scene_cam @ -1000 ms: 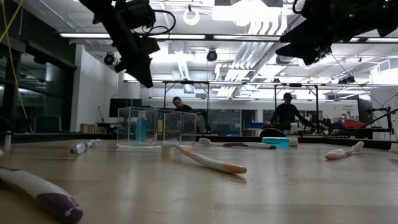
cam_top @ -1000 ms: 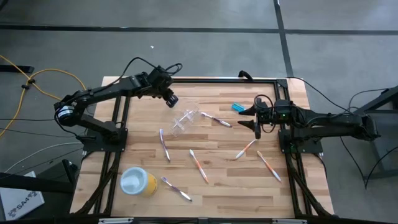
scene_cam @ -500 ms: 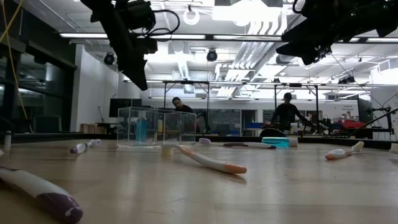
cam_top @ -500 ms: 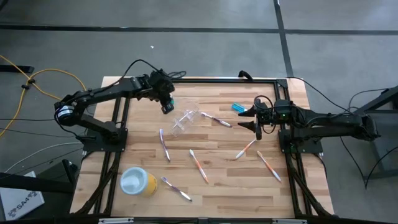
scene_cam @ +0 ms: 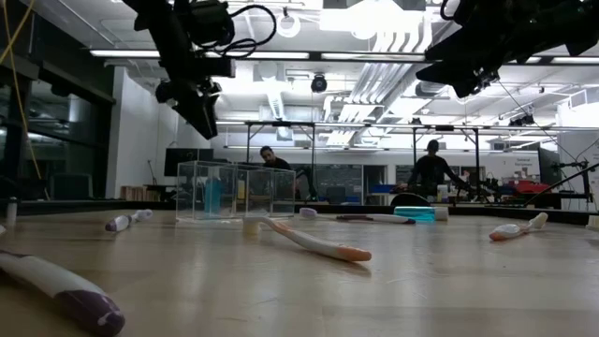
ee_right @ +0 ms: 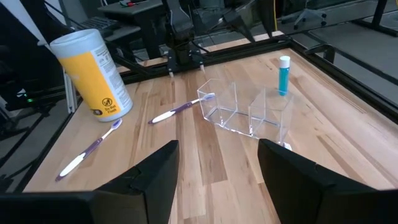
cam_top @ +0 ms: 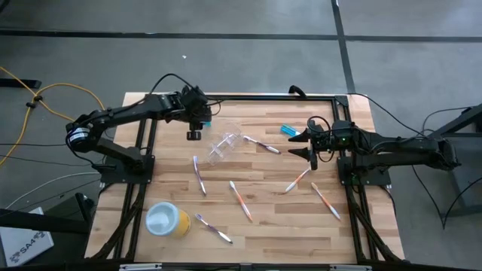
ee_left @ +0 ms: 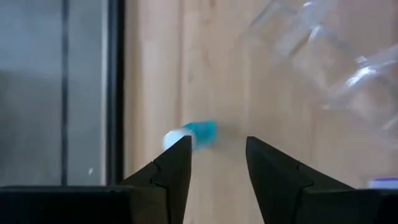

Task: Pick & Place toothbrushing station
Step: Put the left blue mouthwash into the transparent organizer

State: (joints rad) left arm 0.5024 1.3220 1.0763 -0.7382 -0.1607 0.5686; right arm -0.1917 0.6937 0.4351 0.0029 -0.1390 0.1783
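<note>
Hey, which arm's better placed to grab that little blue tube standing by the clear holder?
Left, probably. The left gripper hangs open right above the blue tube, next to the clear holder. The right gripper waits open across the table, near the other tube.

The clear holder (cam_top: 224,145) lies between a tube (cam_top: 205,120) and toothbrushes (cam_top: 240,200).

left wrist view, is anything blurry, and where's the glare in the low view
Left wrist view: the small blue tube and clear plastic cup are soft and smeared, while the left gripper stays sharp. Low view: bright ceiling lights wash out the top, leaving both arms as dark silhouettes.
</note>
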